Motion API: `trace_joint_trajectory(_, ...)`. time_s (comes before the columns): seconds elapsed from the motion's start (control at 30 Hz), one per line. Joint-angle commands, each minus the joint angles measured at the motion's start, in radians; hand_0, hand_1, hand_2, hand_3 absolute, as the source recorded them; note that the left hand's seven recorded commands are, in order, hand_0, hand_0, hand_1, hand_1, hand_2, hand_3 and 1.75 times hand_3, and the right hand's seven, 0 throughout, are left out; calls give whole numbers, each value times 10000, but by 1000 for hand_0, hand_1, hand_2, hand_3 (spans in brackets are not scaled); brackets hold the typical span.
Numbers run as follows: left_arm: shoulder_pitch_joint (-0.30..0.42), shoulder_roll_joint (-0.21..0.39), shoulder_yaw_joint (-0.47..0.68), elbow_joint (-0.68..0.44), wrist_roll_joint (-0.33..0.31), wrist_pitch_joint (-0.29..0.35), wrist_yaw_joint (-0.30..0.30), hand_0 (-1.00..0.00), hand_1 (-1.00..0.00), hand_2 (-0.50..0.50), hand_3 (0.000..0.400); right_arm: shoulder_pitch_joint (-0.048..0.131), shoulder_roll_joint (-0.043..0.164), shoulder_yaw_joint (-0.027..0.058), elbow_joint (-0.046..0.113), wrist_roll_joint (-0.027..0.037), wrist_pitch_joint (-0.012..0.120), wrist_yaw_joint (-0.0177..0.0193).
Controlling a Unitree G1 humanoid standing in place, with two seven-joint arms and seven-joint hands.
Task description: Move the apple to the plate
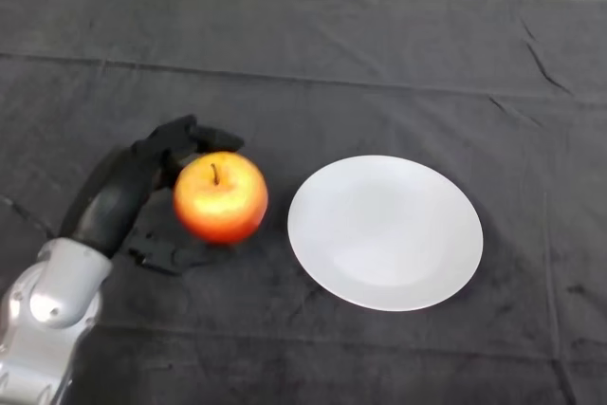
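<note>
The apple (220, 196) is red with yellow-orange patches, stem up; it sits at nine o'clock of the white plate (385, 231), just beside its rim. The left hand (142, 198) curls fingers and thumb round the apple from its nine o'clock side.

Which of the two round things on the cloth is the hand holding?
The apple, red and yellow: the left hand curls round it. The white plate lies apart, to its right, with nothing on it.
</note>
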Motion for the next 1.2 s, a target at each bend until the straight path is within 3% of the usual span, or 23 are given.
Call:
trace_joint_trajectory(0.03,-540,-153,-366,387,199,-10,130,-1000,-1000,0,400,1064,888,-43,894,181,985,-57)
trace_joint_trajectory(0.6,-1830,-733,-1797,1924,325,-615,327,-1000,-1000,0,400,1058,885,-39,913,187,973,-54)
trace_joint_trajectory(1.2,-3467,-1341,-3202,4523,42,-1441,412,-1000,-1000,0,400,1040,875,-53,967,182,939,-47)
